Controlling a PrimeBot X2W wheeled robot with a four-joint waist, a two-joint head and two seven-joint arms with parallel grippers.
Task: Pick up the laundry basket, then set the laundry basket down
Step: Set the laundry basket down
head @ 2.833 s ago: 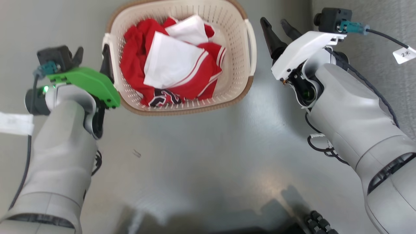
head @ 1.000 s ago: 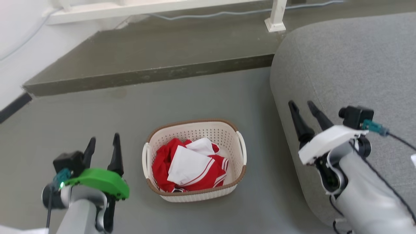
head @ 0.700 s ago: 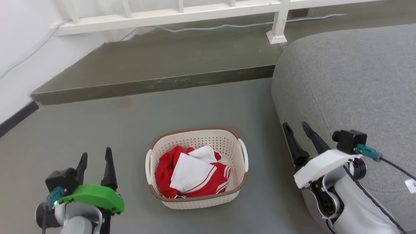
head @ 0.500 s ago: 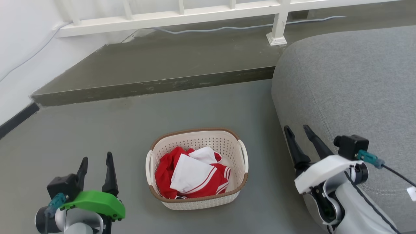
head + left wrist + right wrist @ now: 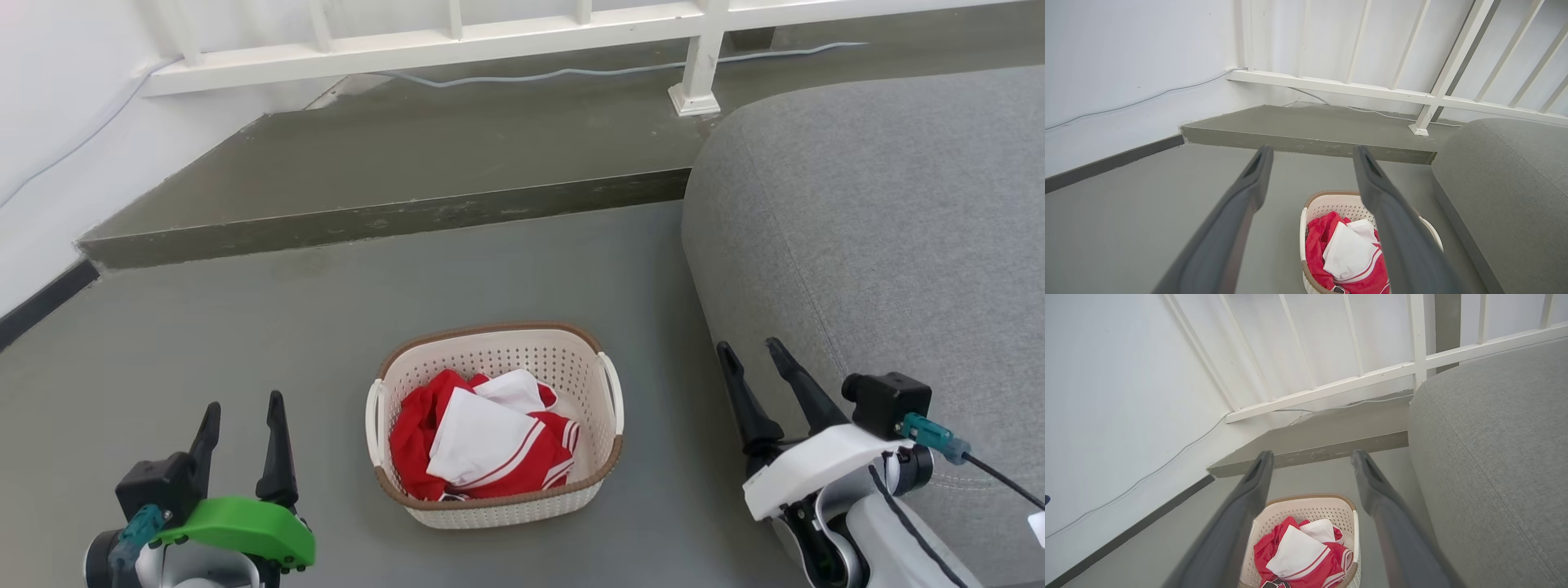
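Note:
The laundry basket, cream perforated plastic with a brown rim and two white side handles, stands on the grey floor holding red and white clothes. It also appears low in the left wrist view as the laundry basket and in the right wrist view as the laundry basket. My left gripper is open, raised to the basket's left and apart from it. My right gripper is open too, raised to the basket's right in front of the sofa, holding nothing.
A grey sofa fills the right side. A raised concrete step runs behind the basket, with a white railing and a cable along it. A white wall with a dark baseboard stands at the left.
2.8 s ago the camera looked close down on the basket, with the left gripper at its handle. The camera has risen since; both grippers are off the basket and have sunk lower in the picture.

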